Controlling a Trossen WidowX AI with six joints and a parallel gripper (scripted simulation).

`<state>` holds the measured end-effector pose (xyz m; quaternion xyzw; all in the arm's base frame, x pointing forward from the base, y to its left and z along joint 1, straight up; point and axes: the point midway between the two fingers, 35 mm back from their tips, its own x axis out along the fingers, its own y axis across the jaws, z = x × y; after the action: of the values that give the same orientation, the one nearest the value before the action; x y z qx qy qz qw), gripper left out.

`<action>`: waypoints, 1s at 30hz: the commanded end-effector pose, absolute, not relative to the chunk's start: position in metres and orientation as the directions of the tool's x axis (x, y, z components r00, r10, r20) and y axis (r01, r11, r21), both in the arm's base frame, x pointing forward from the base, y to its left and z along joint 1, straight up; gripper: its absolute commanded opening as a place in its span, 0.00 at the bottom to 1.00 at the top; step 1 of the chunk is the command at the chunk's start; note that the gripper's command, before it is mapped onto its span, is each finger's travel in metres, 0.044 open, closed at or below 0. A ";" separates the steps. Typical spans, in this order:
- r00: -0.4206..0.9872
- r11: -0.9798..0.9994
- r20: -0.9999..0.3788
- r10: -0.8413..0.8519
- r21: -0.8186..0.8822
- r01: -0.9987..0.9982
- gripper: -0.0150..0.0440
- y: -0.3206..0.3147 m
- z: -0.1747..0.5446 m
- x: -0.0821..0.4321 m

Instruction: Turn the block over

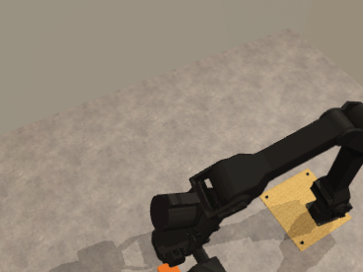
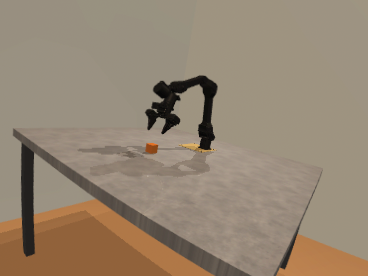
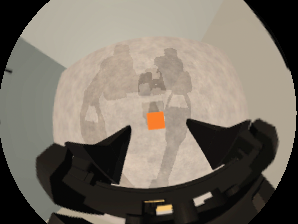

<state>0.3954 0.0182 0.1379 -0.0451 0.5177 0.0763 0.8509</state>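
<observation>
An orange block (image 1: pixel 169 268) (image 2: pixel 152 148) (image 3: pixel 155 120) rests on the grey table (image 2: pixel 240 200). The wrist view shows its upper face plain orange, with no mark on it. No dark mark shows on the sides seen in the exterior view. Its underside is hidden, and the top view shows only part of it at the bottom edge. My gripper (image 2: pixel 156 131) (image 3: pixel 159 125) is wide open and empty. It points down, above the block and apart from it. In the wrist view the block lies in line with the gap between the fingertips.
The arm's base stands on a yellow mounting plate (image 1: pixel 282 207) (image 2: pixel 188 146), to the right of the block in the exterior view. The table's front edge (image 2: pixel 120 207) runs below the block in that view. Arm shadows lie around the block.
</observation>
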 end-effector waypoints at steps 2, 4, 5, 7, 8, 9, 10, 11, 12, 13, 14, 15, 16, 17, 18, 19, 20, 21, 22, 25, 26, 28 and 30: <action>0.337 0.985 -0.940 0.063 0.004 -0.172 1.00 0.019 0.139 0.405; 0.285 0.986 -0.957 0.054 0.005 -0.169 1.00 0.020 0.141 0.409; 0.260 0.986 -0.964 0.050 0.006 -0.168 1.00 0.020 0.142 0.411; 0.207 0.986 -0.977 0.040 0.005 -0.168 1.00 0.020 0.144 0.414; 0.181 0.986 -0.983 0.035 0.004 -0.169 1.00 0.021 0.145 0.415; 0.155 0.985 -0.988 0.030 0.003 -0.170 1.00 0.021 0.146 0.415; 0.128 0.985 -0.991 0.024 0.002 -0.171 1.00 0.021 0.147 0.416; 0.102 0.985 -0.995 0.018 0.000 -0.173 1.00 0.022 0.148 0.416; 0.075 0.985 -0.997 0.012 -0.001 -0.175 1.00 0.022 0.149 0.416; 0.053 0.984 -0.999 0.007 -0.002 -0.176 1.00 0.022 0.150 0.416; 0.040 0.984 -0.999 0.004 -0.003 -0.177 1.00 0.022 0.150 0.416; 0.036 0.984 -0.999 0.003 -0.003 -0.178 1.00 0.022 0.150 0.416; 0.036 0.984 -0.999 0.003 -0.003 -0.178 1.00 0.022 0.150 0.416; 0.036 0.984 -0.999 0.003 -0.003 -0.178 1.00 0.022 0.150 0.416; 0.036 0.984 -0.999 0.003 -0.003 -0.178 1.00 0.022 0.150 0.416; 0.036 0.984 -0.999 0.003 -0.003 -0.178 1.00 0.022 0.149 0.416; 0.036 0.984 -0.999 0.003 -0.003 -0.178 1.00 0.022 0.145 0.416; 0.036 0.984 -0.999 0.003 -0.003 -0.178 1.00 0.022 0.138 0.417; 0.036 0.984 -0.999 0.003 -0.003 -0.178 1.00 0.022 0.128 0.417; 0.036 0.984 -0.999 0.003 -0.003 -0.178 1.00 0.022 0.115 0.417; 0.036 0.984 -0.999 0.003 -0.003 -0.178 1.00 0.022 0.115 0.417; 0.036 0.984 -0.999 0.003 -0.003 -0.178 1.00 0.022 0.115 0.417; 0.036 0.984 -0.999 0.003 -0.003 -0.178 1.00 0.022 0.108 0.417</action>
<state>0.4168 0.0227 0.1143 -0.0627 0.6915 0.0656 0.7166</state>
